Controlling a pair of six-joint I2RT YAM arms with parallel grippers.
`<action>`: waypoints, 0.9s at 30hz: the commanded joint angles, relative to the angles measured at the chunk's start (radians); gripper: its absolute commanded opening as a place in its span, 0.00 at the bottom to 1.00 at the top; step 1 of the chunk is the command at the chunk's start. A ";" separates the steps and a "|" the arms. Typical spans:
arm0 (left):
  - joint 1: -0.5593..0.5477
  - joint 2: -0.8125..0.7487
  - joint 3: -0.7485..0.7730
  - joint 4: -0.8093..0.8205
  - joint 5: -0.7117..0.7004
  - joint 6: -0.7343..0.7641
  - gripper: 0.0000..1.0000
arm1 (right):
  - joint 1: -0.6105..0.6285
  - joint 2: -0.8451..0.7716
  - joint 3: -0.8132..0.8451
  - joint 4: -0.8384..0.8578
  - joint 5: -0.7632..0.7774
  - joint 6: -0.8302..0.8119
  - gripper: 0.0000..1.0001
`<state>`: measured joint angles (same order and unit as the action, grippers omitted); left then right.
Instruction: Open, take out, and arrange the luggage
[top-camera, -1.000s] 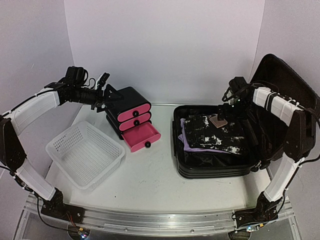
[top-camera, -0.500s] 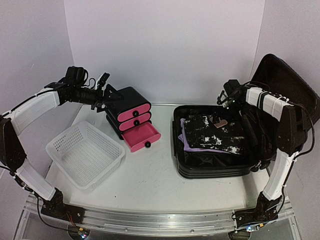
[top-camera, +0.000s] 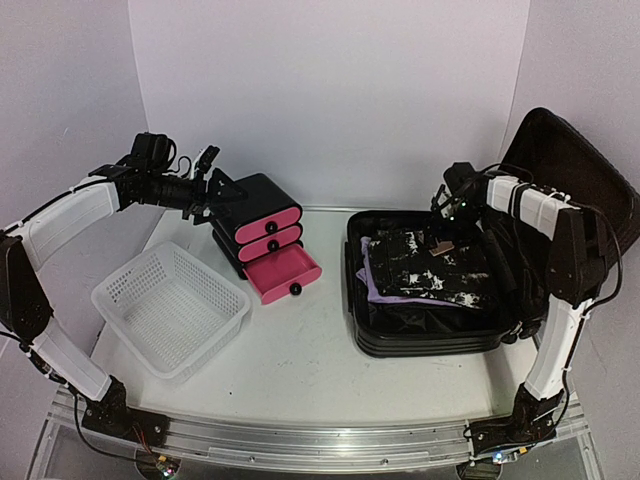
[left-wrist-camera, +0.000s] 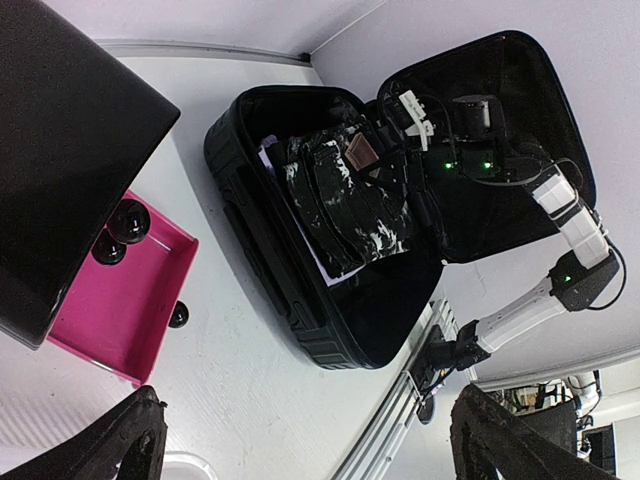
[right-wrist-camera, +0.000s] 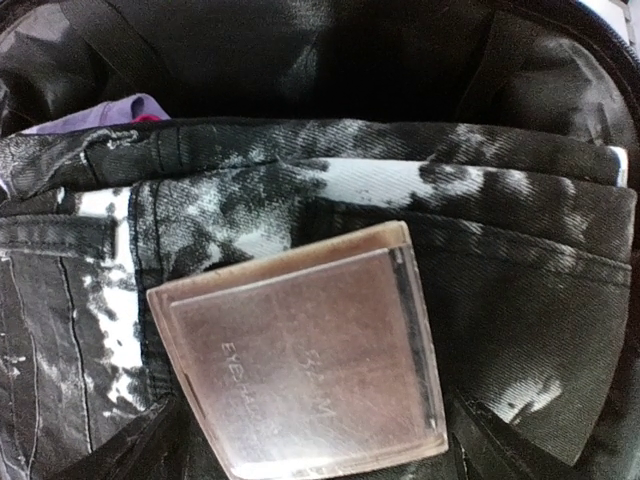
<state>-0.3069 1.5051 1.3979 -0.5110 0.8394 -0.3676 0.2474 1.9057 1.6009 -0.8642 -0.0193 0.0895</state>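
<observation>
Lying open along the table's (top-camera: 300, 370) right edge, the luggage (top-camera: 420, 338) holds folded denim (right-wrist-camera: 520, 300) with an eyeshadow compact (right-wrist-camera: 300, 365) on top. The right gripper (top-camera: 448, 213) hovers above the compact, fingers spread. The left gripper (top-camera: 214, 187), fingers also spread, hovers beside the drawer box (top-camera: 262, 200) near the far-left corner.
</observation>
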 joint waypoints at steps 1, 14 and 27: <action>-0.003 -0.013 0.003 0.049 0.029 0.002 0.99 | 0.014 0.014 0.054 0.010 0.018 -0.002 0.88; -0.003 -0.019 0.001 0.049 0.021 0.006 1.00 | 0.030 -0.013 0.046 0.002 0.084 -0.002 0.67; -0.003 -0.005 0.001 0.049 0.026 0.002 0.99 | 0.125 -0.160 0.011 0.096 0.054 0.067 0.53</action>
<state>-0.3069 1.5059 1.3979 -0.5106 0.8398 -0.3676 0.3218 1.8530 1.6070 -0.8539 0.0490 0.1177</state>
